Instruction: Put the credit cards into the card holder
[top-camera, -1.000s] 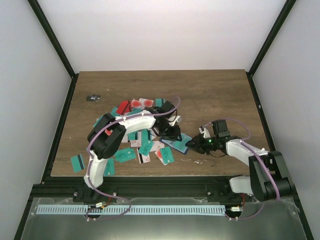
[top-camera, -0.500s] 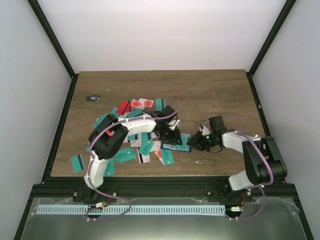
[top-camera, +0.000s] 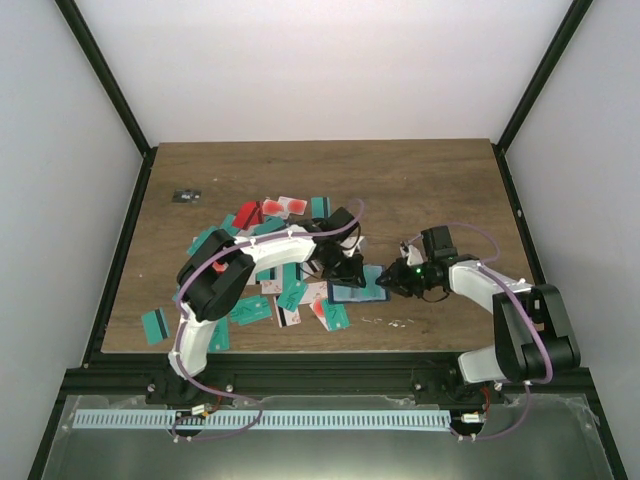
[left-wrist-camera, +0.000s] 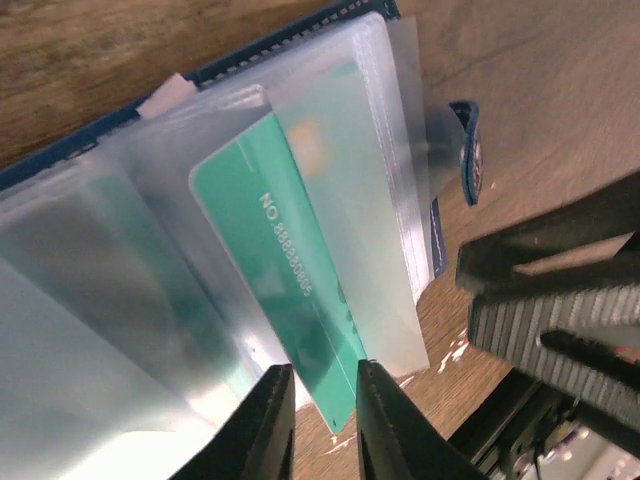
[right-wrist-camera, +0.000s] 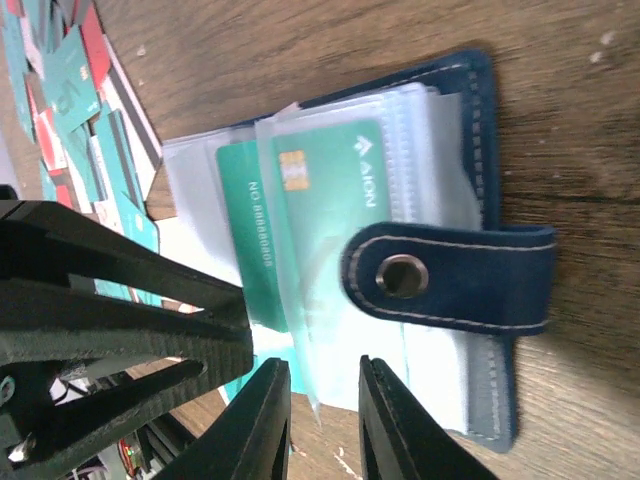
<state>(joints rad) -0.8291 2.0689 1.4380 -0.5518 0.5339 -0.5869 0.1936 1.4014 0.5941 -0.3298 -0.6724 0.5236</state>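
Left wrist: teal card (left-wrist-camera: 290, 280), part-sleeved in the card holder (right-wrist-camera: 480, 130), is flanked by narrow-set left gripper (left-wrist-camera: 325, 420) fingers; right gripper (right-wrist-camera: 322, 420) flanks a clear sleeve (right-wrist-camera: 305, 370); neither grip can be told. Clasp tab (right-wrist-camera: 450, 275) sticks up at the holder's edge.

left arm (top-camera: 280, 248), right arm (top-camera: 478, 285): white links, black joints | cables (top-camera: 470, 226): purple | left claw (left-wrist-camera: 325, 388): black fingers

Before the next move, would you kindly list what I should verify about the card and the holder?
1. Card holder lies open, sleeves exposed: ok.
2. Teal card partly covered by a clear sleeve: ok.
3. Card fully seated: not ok, a corner sticks out.
4. Left gripper gripping the card: cannot tell.
5. Right gripper gripping the sleeve edge: cannot tell.
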